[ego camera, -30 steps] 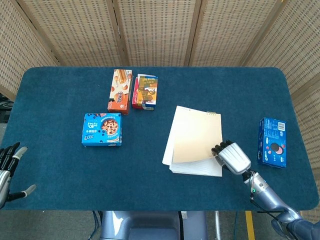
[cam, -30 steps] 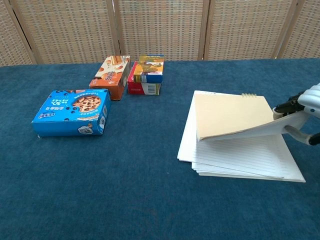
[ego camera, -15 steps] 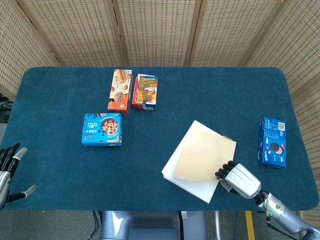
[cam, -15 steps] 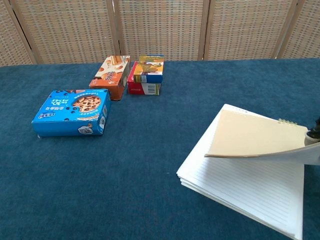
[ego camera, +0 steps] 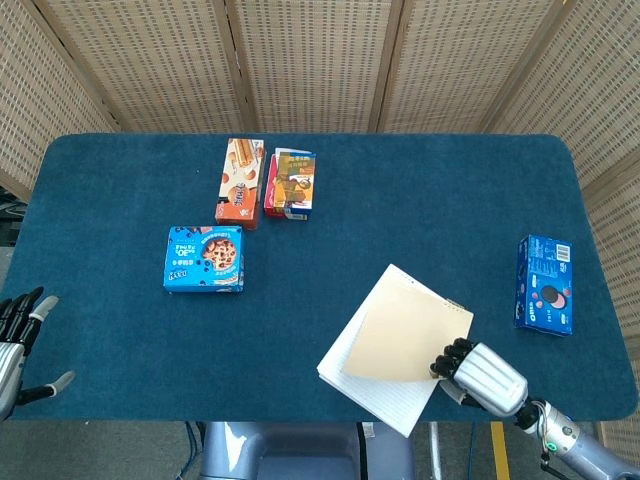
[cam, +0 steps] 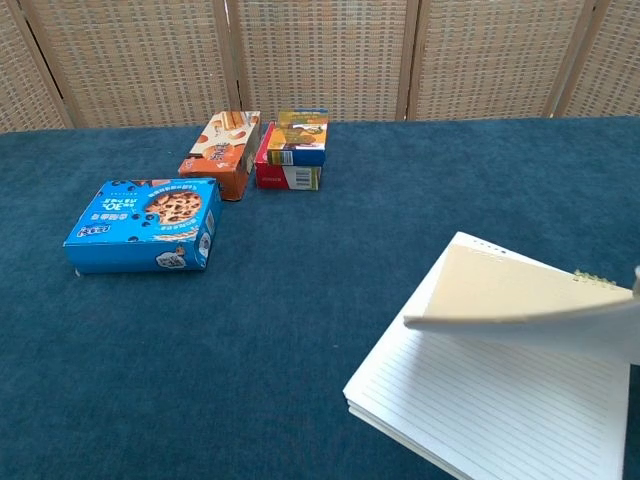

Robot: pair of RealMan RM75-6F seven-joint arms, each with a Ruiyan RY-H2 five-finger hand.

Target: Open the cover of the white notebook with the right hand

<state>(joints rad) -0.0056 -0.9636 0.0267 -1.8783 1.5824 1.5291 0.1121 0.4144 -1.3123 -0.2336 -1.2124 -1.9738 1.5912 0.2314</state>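
Observation:
The white notebook [ego camera: 372,380] lies at the table's near edge, right of centre, turned at an angle. Its tan cover [ego camera: 405,332] is lifted off the lined pages [cam: 490,405] and hangs tilted above them [cam: 520,295]. My right hand [ego camera: 480,375] grips the cover's near right corner, fingers curled over its edge. In the chest view that hand is off the right edge of the frame. My left hand [ego camera: 15,335] hovers at the near left corner of the table, fingers spread, holding nothing.
A blue cookie box [ego camera: 204,258] lies left of centre. An orange snack box [ego camera: 240,182] and a red and blue box [ego camera: 291,183] stand at the back. A blue Oreo box [ego camera: 545,284] sits near the right edge. The table [ego camera: 420,180] is covered in blue cloth.
The notebook has slid and rotated toward the near edge, dragged by my right hand with the cover. The cover stays raised. My left hand has not moved.

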